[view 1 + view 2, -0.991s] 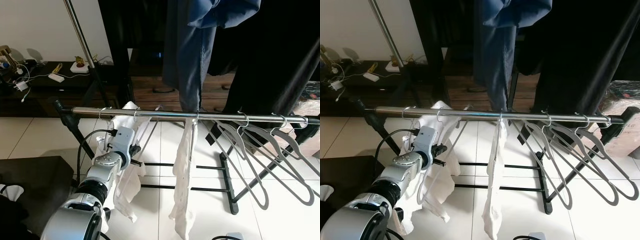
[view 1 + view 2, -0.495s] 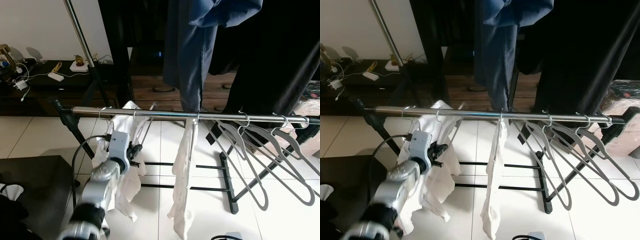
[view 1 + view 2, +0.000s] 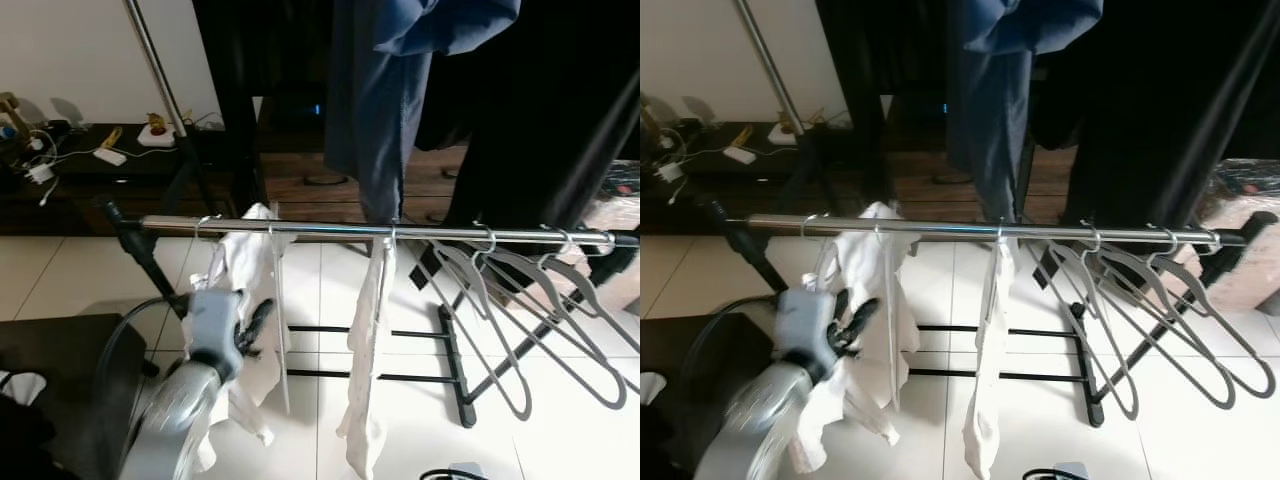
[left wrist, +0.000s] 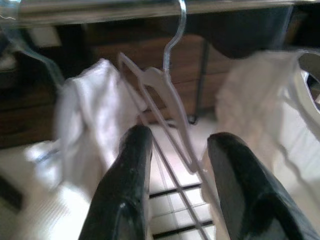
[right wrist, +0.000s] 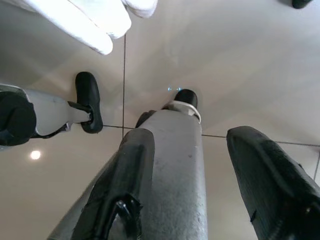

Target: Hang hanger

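Well, starting at my left: my left gripper (image 3: 252,325) sits just below the steel rail (image 3: 330,229), its two black fingers spread apart and holding nothing. In the left wrist view the fingers (image 4: 131,170) frame the hanger (image 4: 165,100), whose hook is over the rail and whose pale frame hangs down between them without my pads closing on it. I judge the hanging itself done: the hanger (image 3: 277,300) hangs from the rail by its own hook, beside a white garment (image 3: 240,270). Further along hangs a second white cloth (image 3: 365,340), then a cluster of empty grey hangers (image 3: 520,300) near the far end. What is left, I think, is only to draw my arm clear without snagging the frame. My right gripper (image 5: 190,190) hangs idle over the tiled floor (image 5: 225,60), fingers apart and empty.
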`<state>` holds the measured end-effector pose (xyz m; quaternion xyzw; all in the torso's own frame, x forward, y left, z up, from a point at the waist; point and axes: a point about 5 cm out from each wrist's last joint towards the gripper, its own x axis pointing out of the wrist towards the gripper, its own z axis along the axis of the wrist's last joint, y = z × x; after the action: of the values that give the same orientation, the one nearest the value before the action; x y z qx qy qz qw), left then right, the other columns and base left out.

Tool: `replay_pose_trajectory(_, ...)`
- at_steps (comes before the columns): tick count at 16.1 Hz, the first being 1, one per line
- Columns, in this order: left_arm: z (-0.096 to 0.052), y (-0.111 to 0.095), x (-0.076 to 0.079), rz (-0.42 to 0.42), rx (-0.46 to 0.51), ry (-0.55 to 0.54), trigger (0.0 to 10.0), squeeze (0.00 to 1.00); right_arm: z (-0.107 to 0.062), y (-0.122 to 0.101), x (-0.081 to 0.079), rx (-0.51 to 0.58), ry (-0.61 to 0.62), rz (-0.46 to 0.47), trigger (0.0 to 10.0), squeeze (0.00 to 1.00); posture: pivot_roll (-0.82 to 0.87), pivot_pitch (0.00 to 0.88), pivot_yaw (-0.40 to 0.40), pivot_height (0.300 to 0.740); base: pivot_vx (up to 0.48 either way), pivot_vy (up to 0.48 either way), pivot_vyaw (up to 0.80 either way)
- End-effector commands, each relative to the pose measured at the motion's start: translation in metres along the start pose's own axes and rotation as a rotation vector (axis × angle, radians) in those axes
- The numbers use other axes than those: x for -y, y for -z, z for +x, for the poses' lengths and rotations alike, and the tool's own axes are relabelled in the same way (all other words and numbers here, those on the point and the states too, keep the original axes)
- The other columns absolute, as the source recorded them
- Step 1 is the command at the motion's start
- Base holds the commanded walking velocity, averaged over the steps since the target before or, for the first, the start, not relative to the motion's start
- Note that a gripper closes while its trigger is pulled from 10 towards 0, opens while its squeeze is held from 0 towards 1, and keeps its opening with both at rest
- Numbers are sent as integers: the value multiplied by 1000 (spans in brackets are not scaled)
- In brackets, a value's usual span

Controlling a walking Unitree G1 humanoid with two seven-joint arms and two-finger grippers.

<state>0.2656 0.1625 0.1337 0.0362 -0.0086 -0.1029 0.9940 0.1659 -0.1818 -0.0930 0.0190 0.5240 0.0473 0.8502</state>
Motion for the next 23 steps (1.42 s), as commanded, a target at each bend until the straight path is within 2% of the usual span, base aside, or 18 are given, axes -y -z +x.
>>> replay_pose_trajectory(1, -9, -5, -8, 17, 17, -61, 10000, 0, -1, 10, 0, -34, 6, 13, 10000, 0, 87, 118, -2, 740, 0, 0, 0)
replay_pose_trajectory(3, -36, -3, -23, 74, 30, -189, 10000, 0, -1, 9, 1, -36, 12, 2, 10000, 0, 98, 104, -6, 740, 0, 0, 0)
replay_pose_trajectory(5, -44, 3, -33, 5, 11, -269, 10000, 0, -1, 8, 1, -38, 10, -13, 10000, 0, 104, 89, -8, 740, 0, 0, 0)
replay_pose_trajectory(6, -47, 8, -36, 60, -15, -267, 10000, 0, -1, 8, 1, -37, 9, -18, 10000, 0, 102, 86, -9, 740, 0, 0, 0)
replay_pose_trajectory(7, -46, 9, -33, 152, -29, -217, 10000, 0, -1, 7, 1, -35, 9, -17, 10000, 0, 103, 78, -7, 740, 0, 0, 0)
replay_pose_trajectory(8, -44, 11, -27, 169, -34, -178, 10000, 0, 0, 6, 0, -30, 3, -14, 10000, 0, 101, 68, -4, 740, 0, 0, 0)
replay_pose_trajectory(9, -45, 11, -26, 132, -30, -194, 10000, 0, 0, 6, 0, -27, 0, -12, 10000, 0, 101, 68, -4, 740, 0, 0, 0)
replay_pose_trajectory(11, -46, 13, -18, 120, -33, -187, 10000, 0, 0, 4, -1, -28, -7, -33, 10000, 0, 104, 57, -4, 740, 0, 0, 800)
replay_pose_trajectory(16, -43, 14, -17, 140, -28, -178, 10000, 0, 0, 3, -2, -30, -10, -34, 10000, 0, 108, 63, -1, 740, 0, 0, 800)
replay_pose_trajectory(23, -43, 16, -15, 116, -51, -191, 10000, 0, 0, 4, -1, -41, -15, -54, 10000, 0, 114, 77, -4, 740, 0, 0, 800)
